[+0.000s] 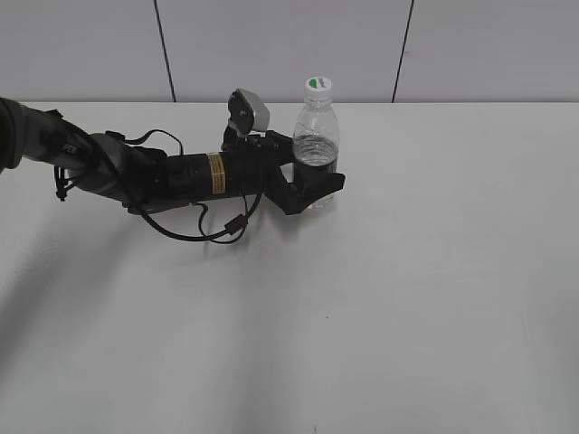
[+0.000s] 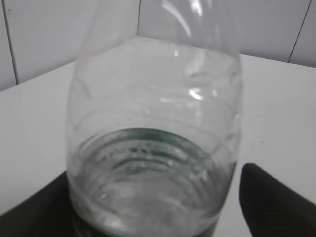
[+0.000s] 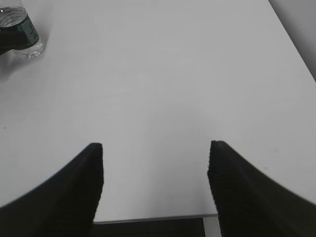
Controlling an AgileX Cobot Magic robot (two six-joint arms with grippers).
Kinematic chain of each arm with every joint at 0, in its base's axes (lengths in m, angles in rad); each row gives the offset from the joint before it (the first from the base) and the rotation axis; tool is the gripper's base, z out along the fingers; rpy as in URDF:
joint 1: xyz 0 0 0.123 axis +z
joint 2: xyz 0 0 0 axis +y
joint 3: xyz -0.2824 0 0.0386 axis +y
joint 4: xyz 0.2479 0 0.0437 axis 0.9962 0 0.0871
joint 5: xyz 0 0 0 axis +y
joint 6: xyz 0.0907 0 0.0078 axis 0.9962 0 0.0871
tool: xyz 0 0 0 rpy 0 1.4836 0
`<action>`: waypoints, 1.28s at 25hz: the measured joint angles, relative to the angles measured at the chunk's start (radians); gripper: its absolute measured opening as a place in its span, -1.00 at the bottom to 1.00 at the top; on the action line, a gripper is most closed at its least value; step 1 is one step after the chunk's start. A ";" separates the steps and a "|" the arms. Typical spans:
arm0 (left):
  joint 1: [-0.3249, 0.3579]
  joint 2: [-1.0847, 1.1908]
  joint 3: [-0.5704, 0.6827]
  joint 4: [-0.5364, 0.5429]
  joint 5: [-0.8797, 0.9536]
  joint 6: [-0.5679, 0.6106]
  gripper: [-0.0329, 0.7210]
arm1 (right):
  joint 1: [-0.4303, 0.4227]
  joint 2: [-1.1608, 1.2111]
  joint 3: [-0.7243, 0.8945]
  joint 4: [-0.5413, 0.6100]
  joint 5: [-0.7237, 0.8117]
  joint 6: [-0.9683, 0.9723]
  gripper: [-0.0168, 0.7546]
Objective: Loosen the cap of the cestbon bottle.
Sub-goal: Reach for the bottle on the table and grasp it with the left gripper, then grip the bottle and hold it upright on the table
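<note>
The cestbon bottle (image 1: 316, 136) stands upright on the white table, clear with a dark green label band low down. Its white cap (image 1: 317, 86) with a green mark sits on the neck. My left gripper (image 1: 317, 187) reaches in from the left, with its black jaws on either side of the bottle's lower part. In the left wrist view the bottle (image 2: 153, 148) fills the frame. The left jaw touches it, and a thin gap shows at the right jaw (image 2: 276, 202). My right gripper (image 3: 155, 163) is open and empty, far from the bottle (image 3: 22, 34).
The white table (image 1: 407, 289) runs to a pale panelled wall (image 1: 271, 45) at the back. The left arm's cable (image 1: 194, 233) hangs in a loop from the arm. The table's near edge (image 3: 153, 218) shows between the right jaws.
</note>
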 joint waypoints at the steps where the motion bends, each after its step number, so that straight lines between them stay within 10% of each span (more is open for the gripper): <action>1: 0.000 0.000 0.000 0.000 0.000 0.000 0.58 | 0.000 0.000 0.000 0.000 0.000 0.000 0.38; 19: -0.001 0.000 0.000 0.003 -0.011 0.000 0.13 | 0.000 0.000 0.000 -0.005 0.000 0.003 0.38; 32: 0.030 -0.116 0.001 0.375 -0.122 -0.175 0.10 | 0.000 0.000 0.000 -0.006 0.000 0.003 0.38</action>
